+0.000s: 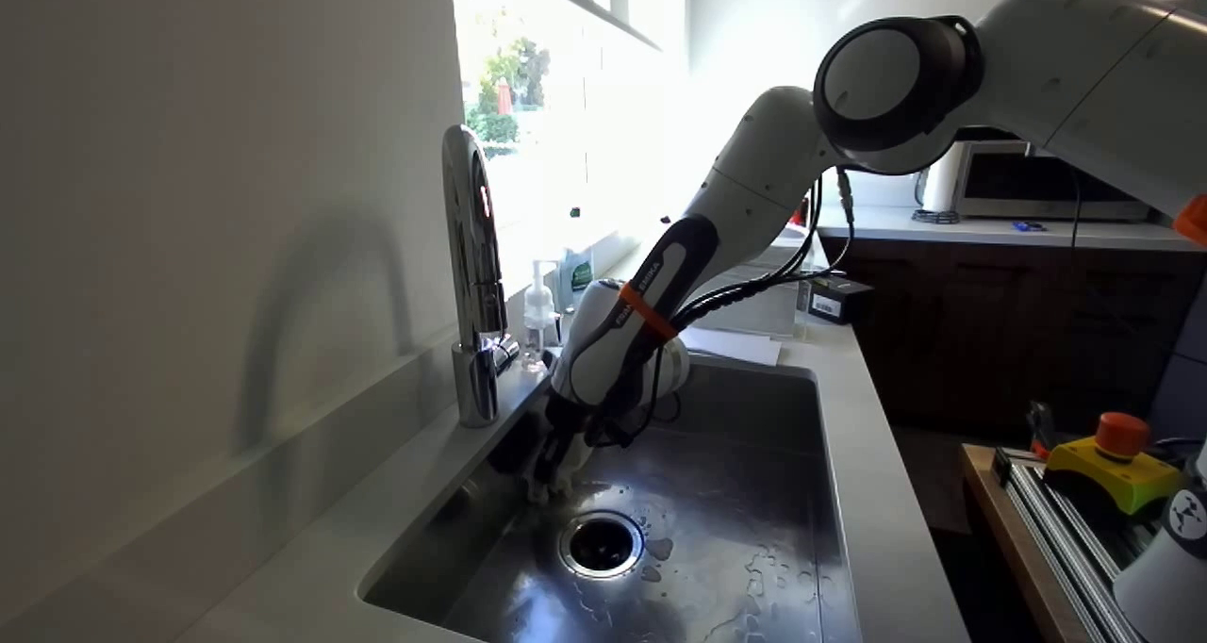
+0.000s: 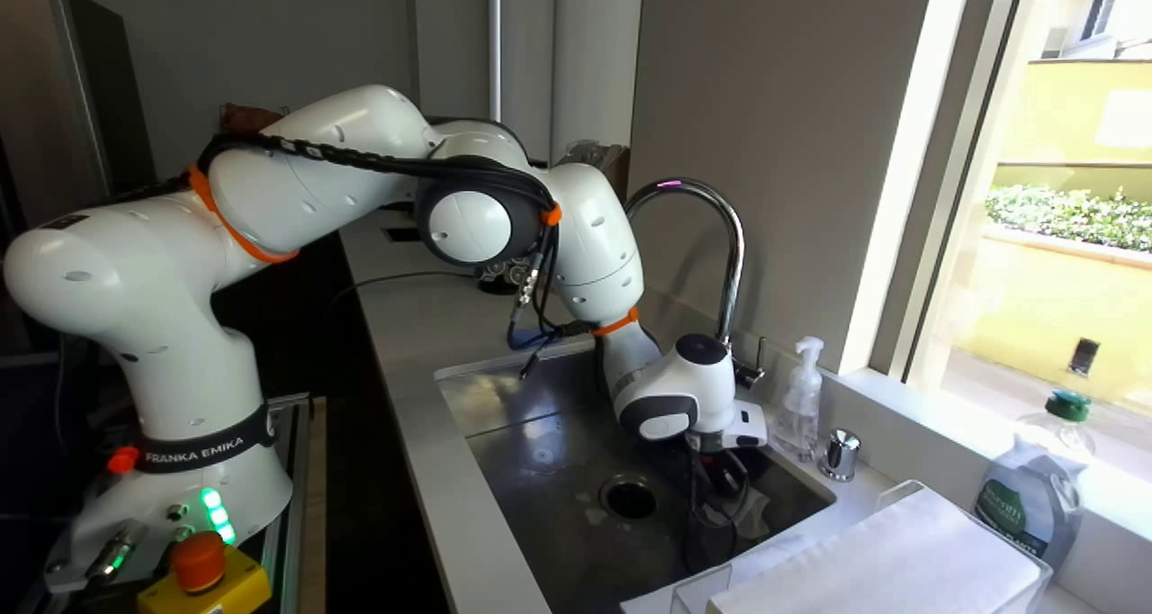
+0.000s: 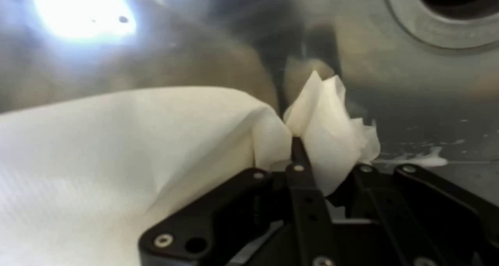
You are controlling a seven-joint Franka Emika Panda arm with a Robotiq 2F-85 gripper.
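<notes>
White paper (image 3: 85, 172), a towel or napkin by the look of it, was pinched in the tool (image 3: 329, 160), whose jaws stood closed on it. In the wrist view a short bunched tip poked out just ahead of the fingers, while the broad loose part spread to picture-left of the tool — its long axis running out past the frame's edge, so its full extent could not be told. On the opposite side, ahead and to picture-right of the tool, lay the drain (image 3: 444, 20), apart from the paper. Just beside the tool, also to picture-right, was a whitish wet streak (image 3: 425, 159).

In an exterior view the tool pointed down inside the sink (image 1: 735, 459), with the drain near it towards the camera. Up and to picture-left of the tool rose the faucet (image 1: 469, 266); above it stood a pump dispenser (image 1: 539, 308).

Where the arm's wrist (image 2: 688, 393) mostly hid the tool, in an exterior view, pale paper showed below it — the drain to picture-left, a white-topped box (image 2: 873, 555) to picture-right, nearer the camera.
</notes>
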